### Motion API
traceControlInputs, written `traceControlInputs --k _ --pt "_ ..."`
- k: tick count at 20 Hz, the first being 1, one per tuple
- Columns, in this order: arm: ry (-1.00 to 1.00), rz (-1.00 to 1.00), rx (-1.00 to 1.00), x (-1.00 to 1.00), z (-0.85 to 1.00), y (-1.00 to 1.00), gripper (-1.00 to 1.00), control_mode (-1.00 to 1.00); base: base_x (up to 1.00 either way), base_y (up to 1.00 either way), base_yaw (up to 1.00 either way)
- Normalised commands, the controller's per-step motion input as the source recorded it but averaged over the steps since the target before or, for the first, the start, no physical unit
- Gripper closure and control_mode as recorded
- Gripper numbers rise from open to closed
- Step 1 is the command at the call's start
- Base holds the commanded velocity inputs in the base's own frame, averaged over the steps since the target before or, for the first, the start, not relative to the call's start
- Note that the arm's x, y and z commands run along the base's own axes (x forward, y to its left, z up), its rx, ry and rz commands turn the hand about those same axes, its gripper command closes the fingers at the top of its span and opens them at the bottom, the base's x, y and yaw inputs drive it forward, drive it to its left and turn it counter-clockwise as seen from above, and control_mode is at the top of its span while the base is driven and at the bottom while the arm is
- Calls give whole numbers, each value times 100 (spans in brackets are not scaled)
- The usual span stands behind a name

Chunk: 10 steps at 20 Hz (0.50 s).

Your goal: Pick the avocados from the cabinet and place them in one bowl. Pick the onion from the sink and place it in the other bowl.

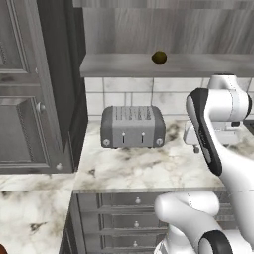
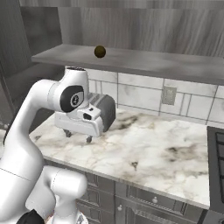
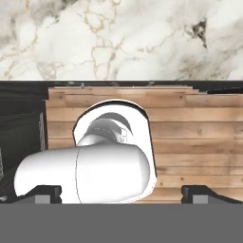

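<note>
Claw (image 3: 121,193) spread wide, holding nothing, one dark fingertip (image 3: 47,193) near each lower corner of the hand view. Pointed straight down, with marble worktop (image 3: 118,38) across the top of that view and wooden floor planks (image 3: 199,137) below the worktop's front edge. From the base cameras, hanging in front of the worktop's front edge, over the robot's own base, well clear of the surface.

Arm bent sharply: upright lower link, elbow raised high, forearm folded back down toward the hand (image 2: 81,120), wrist level with the toaster top.

Dark olive-brown avocado (image 1: 158,57) alone on the cabinet's open shelf board (image 1: 114,65), close to the front lip, above and a little right of the toaster, higher than the elbow. In the right base view, same avocado (image 2: 99,51) on the shelf (image 2: 144,63) above and a little right of the arm's top joint.

Bare marble all round the toaster, broad open stretch to the right as far as a dark hob edge (image 2: 216,166). Tiled wall with a socket (image 2: 168,95) under the shelf. Tall panelled grey doors (image 1: 30,99) closing off the left end of the worktop. Drawers (image 1: 134,218) with round knobs below the worktop's front edge.
</note>
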Motion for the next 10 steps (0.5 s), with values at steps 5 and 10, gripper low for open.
traceControlInputs --k 5,10 --pt "0 0 0 0 0 0 -100 100 0 0 0" --pt "0 0 0 0 0 0 -100 100 0 4 1"
